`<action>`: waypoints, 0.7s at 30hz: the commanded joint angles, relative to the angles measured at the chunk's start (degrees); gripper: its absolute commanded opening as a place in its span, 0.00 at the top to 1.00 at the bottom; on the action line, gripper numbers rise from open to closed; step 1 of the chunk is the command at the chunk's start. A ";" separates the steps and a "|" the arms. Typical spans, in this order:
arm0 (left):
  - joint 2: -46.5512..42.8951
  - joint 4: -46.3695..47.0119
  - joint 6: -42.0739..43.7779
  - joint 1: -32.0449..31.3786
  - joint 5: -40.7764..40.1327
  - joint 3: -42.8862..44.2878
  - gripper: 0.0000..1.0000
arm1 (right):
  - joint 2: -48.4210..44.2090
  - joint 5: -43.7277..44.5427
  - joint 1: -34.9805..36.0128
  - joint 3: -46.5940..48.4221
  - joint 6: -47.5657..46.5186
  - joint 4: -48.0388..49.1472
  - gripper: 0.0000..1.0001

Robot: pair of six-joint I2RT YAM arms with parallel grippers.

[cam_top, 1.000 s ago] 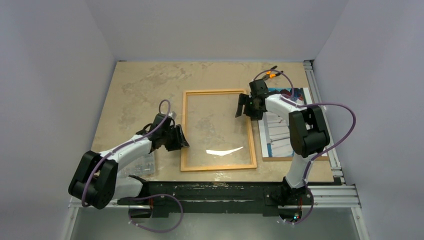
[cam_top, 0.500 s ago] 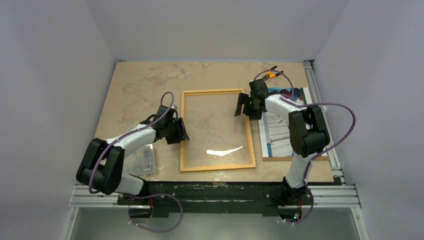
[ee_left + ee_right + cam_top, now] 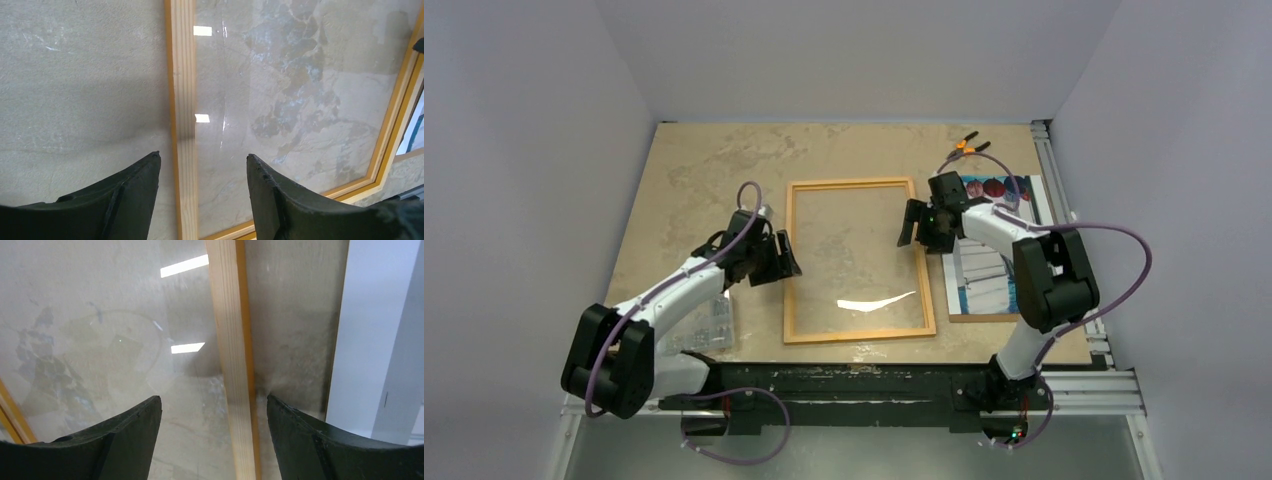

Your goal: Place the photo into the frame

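Two flat rectangles concern you. The photo (image 3: 979, 278) lies face up at the right side of the desk (image 3: 704, 180), on what looks like a brown board (image 3: 984, 318), partly under the right arm and just beside the frame (image 3: 859, 332). Judge the print as thin, light and limp. Its gloss will likely slide between the fingers, and a hard pinch could crease it. Because it lies flat, take it at a long edge or a corner, lifting that edge first.

The frame lies flat mid-desk, pale wood side up, with a glass pane (image 3: 854, 250) mirroring the ceiling lights. Treat it as stiff but breakable, and grip only the wooden rails.

The left hand (image 3: 202, 157) straddles the left rail, its fingers spread and clear of the wood. The right hand (image 3: 214, 399) straddles the right rail the same way, fingers apart and holding nothing. The photo's pale edge shows just beyond it in the right wrist view.
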 commanded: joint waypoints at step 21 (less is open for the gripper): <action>7.67 3.77 -0.82 0.65 2.99 2.44 0.37 | -11.50 -6.17 5.34 -13.58 6.82 6.44 0.26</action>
